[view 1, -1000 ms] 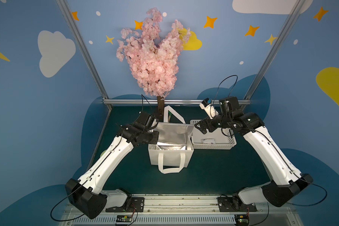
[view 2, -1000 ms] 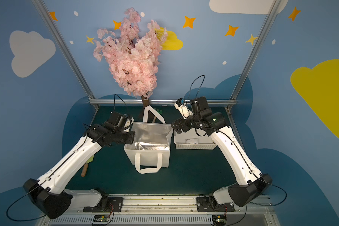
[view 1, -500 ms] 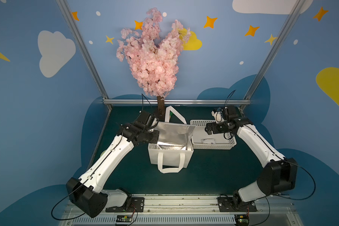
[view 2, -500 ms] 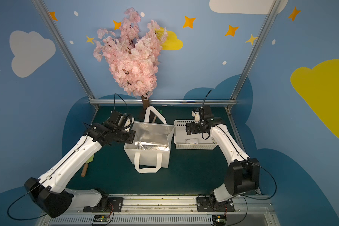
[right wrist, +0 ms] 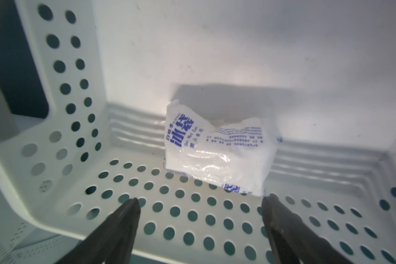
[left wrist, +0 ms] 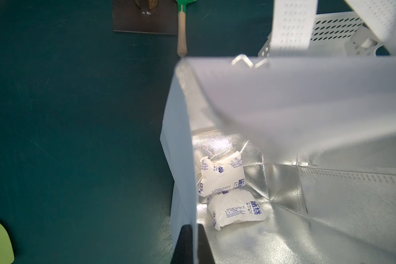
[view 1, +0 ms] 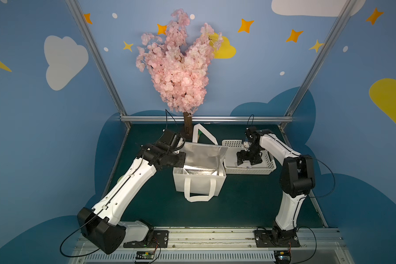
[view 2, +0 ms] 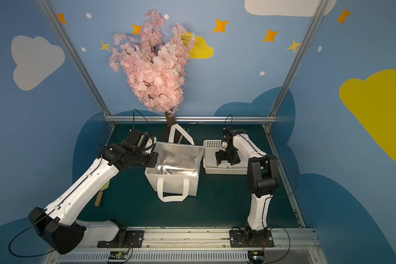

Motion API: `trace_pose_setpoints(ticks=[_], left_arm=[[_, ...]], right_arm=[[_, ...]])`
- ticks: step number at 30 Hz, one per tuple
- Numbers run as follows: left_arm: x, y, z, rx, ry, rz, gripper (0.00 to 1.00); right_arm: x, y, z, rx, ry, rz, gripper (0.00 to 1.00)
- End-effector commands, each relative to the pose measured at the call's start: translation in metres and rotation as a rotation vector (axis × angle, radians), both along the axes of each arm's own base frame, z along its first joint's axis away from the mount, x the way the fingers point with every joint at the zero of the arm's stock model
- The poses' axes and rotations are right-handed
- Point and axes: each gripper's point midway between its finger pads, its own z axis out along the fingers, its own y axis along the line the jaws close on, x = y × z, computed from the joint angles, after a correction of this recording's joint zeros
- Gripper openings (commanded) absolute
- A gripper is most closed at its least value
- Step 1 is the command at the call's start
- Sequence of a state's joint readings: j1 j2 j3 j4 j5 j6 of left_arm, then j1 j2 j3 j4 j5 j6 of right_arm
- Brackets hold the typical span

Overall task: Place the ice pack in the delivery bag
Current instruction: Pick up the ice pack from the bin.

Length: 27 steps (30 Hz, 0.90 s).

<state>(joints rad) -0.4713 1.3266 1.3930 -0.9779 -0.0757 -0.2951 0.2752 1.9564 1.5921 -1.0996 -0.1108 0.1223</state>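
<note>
The delivery bag [view 1: 199,182] is stood at the centre of both top views on the green desk [view 1: 238,201]. Its side wall is pinched by the closed left end effector [left wrist: 193,230], apparently so that the foil-lined mouth is held open and the flap is propped upright. Two filled packs [left wrist: 222,176] are seen on its floor. Right of centre in a top view, the perforated basket [view 2: 224,170] is entered by the right end effector [right wrist: 200,201]. Its jaws are spread wide and empty, just short of the ice pack [right wrist: 220,150], which is lying against the basket wall. A grasp is judged to be in preparation. On this pack, large blue Chinese characters and "Do Not Eat" can be read; the finer print is too small.
</note>
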Motion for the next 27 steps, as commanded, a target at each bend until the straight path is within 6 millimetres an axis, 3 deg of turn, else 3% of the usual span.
trace_pose_setpoints(ticks=[1, 7, 11, 17, 25, 27], left_arm=[[0.001, 0.003, 0.010, -0.011, -0.035, 0.006, 0.03], [0.003, 0.001, 0.009, -0.016, -0.030, 0.004, 0.03], [0.002, 0.003, 0.010, -0.007, -0.032, 0.010, 0.03], [0.000, 0.006, 0.011, -0.002, -0.033, 0.017, 0.03], [0.000, 0.006, 0.009, 0.001, -0.026, 0.020, 0.03], [0.000, 0.006, 0.009, 0.000, -0.025, 0.019, 0.03]], right_arm=[[-0.024, 0.005, -0.005, 0.021, 0.126, -0.066, 0.89], [-0.021, 0.015, -0.029, 0.069, 0.181, -0.137, 0.91], [-0.007, 0.018, -0.042, 0.088, 0.177, -0.202, 0.97], [0.022, 0.020, -0.048, 0.087, 0.097, -0.303, 0.99], [0.049, 0.013, -0.053, 0.067, 0.013, -0.402, 0.97], [0.050, 0.013, -0.058, 0.060, 0.021, -0.406, 0.90]])
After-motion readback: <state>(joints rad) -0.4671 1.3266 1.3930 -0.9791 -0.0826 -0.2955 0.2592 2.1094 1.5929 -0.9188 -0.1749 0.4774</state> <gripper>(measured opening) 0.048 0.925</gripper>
